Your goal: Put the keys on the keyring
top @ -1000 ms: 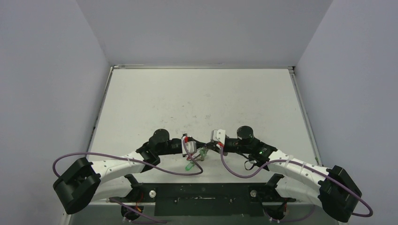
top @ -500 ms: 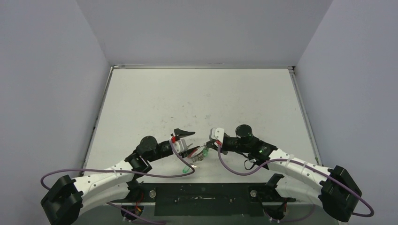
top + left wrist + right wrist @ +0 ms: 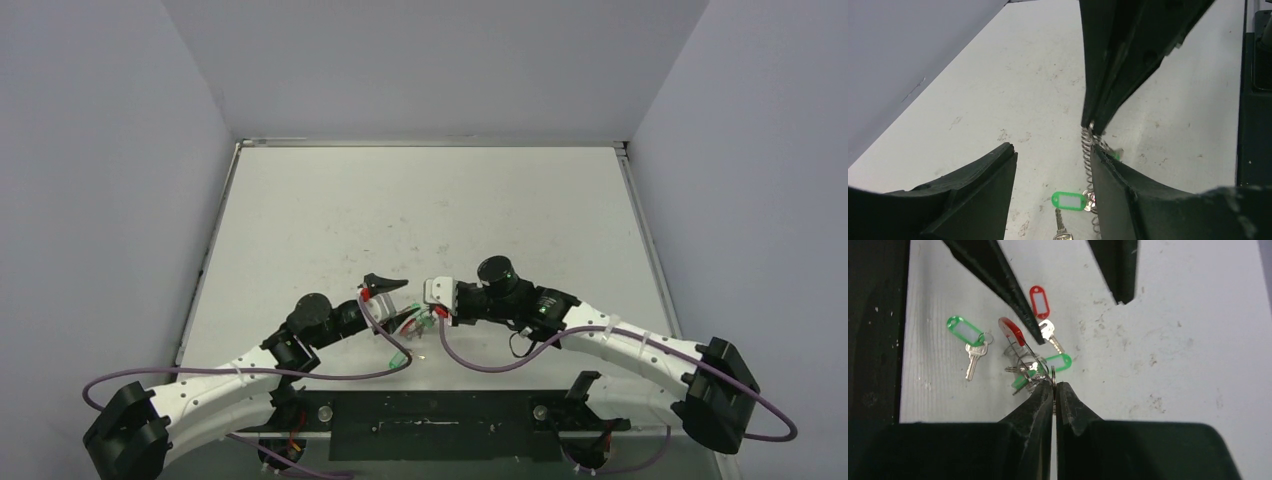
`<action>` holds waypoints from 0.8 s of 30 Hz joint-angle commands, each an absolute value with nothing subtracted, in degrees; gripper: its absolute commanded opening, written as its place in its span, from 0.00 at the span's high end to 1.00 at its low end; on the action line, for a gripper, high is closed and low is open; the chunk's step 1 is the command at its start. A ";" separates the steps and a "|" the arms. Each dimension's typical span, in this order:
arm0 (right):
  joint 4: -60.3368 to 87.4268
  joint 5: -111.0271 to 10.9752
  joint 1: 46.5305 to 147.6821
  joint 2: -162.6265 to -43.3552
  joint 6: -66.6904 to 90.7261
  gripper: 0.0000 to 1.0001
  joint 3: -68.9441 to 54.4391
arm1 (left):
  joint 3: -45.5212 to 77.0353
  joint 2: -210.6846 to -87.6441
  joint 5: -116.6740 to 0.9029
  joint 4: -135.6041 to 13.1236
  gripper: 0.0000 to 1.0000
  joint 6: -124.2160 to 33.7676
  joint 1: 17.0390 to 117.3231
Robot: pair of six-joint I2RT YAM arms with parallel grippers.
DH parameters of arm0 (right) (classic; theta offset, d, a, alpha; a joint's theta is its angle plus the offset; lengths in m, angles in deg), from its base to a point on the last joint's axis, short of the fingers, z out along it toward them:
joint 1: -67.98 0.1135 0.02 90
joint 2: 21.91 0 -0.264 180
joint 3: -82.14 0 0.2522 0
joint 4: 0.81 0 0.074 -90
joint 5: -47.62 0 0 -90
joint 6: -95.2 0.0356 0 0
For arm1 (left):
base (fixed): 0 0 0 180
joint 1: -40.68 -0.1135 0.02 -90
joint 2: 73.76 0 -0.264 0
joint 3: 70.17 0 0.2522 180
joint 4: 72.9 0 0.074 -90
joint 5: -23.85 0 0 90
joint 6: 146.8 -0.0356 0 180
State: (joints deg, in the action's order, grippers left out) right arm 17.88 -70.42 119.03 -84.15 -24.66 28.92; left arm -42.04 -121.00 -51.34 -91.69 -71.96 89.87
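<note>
The right fingers (image 3: pixel 1053 390), seen from the right wrist, were pinched fully shut on the thin wire of the keyring (image 3: pixel 1011 331), whose red arc pointed away toward the left fingers (image 3: pixel 1079 321). The left fingers stood well apart with nothing between them, one tip just beside the red arc. Two green tags (image 3: pixel 1060 362) bunched at the ring looked already threaded, though the tangle made that hard to confirm. A red-tagged key (image 3: pixel 1038 300) and a green-tagged key (image 3: pixel 964 331) lay loose on the tabletop (image 3: pixel 1173 340), so I judged the task about half done, with those two left to put on. From the left wrist, the left fingers again showed open and empty. The right fingers came down from the top of the view and the ring's silvery loops hung below them, just beside one left finger, with a green tag lower down. From above, both arms met over the near middle of the tabletop, close to the dark base plate (image 3: pixel 430 410). The far half lay open for moving and the side walls (image 3: pixel 120 200) stood well apart, so the tightest spot was where the two sets of fingers crowded the ring.
</note>
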 commanded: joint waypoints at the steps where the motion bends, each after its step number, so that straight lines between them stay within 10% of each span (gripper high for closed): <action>1: 22.28 -65.81 122.34 -88.22 -29.40 1.00 27.52 | -41.78 -120.53 -52.47 -91.70 0.47 -70.74 89.99; 24: -4.13 -70.05 119.67 -86.43 -12.07 1.00 38.01 | -43.00 -124.00 -48.55 -92.84 0.48 -68.60 90.14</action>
State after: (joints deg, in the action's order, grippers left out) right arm 0.83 -67.79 120.08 -88.67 -13.36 38.58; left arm -43.75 -121.24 -50.97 -89.40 -70.93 89.87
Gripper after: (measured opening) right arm 0.041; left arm 0.526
